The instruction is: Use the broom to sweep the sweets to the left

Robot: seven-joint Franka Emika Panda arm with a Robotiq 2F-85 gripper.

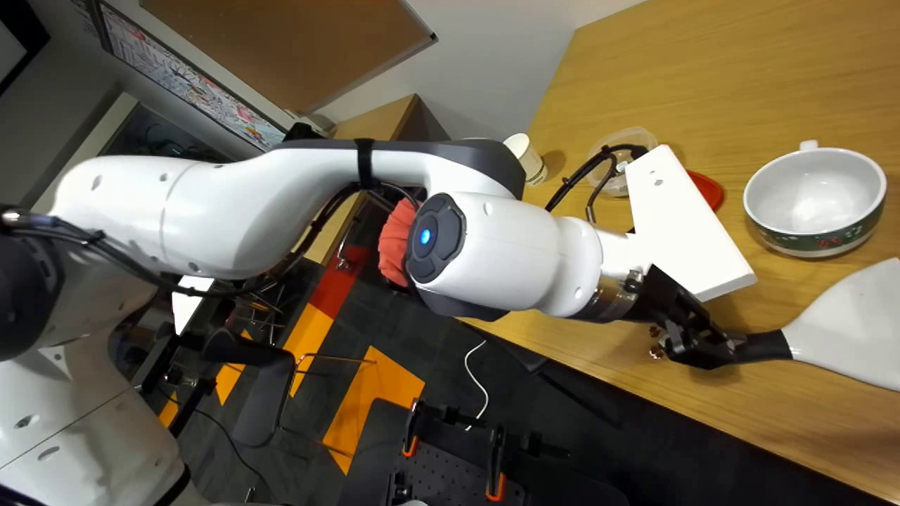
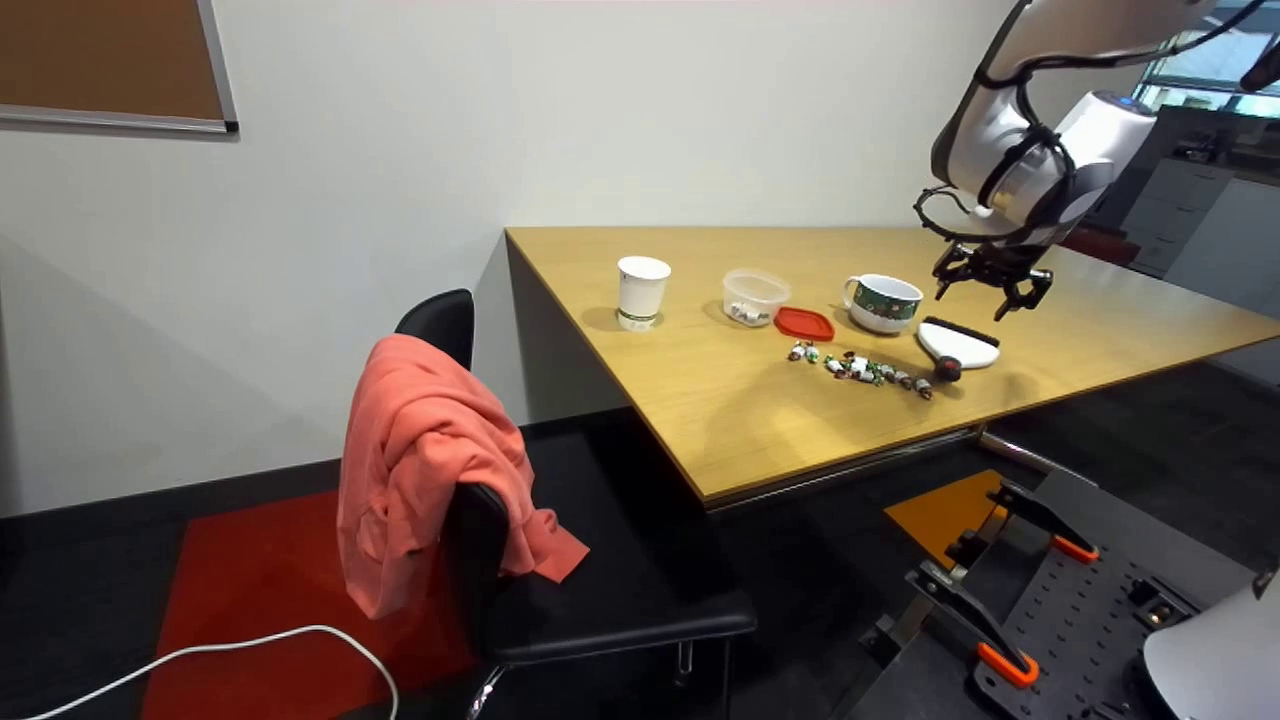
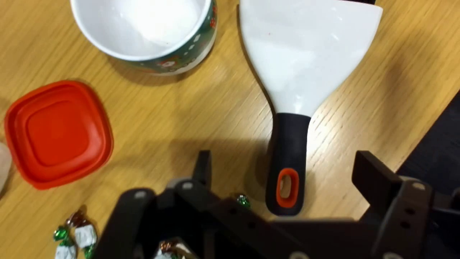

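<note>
**Broom (image 3: 295, 94) lies below the tool (image 3: 283, 163), not yet held**

The tool's fingers (image 3: 373, 176) stand wide apart and grip nothing. The broom rests on the worktop (image 2: 720, 420) just beside the bowl (image 3: 154, 43); in an exterior view the tool hangs above it without touching. In the wrist view the black handle (image 3: 290, 144) shows in the gap between the fingers, roughly midway, its long axis crosswise to a line from fingertip to fingertip, and the white head (image 3: 309, 43) reaches out beyond them.

So the next move looks mostly downward, then a closing across the handle, with little turning needed. The sweets (image 2: 860, 368) lie in a ragged row from just beside the handle's end to near the lid (image 2: 804, 324). Part of a green sweet (image 3: 243, 200) shows close to a finger in the wrist view and could get nudged on the way down. The sweeping seems not yet begun.
</note>
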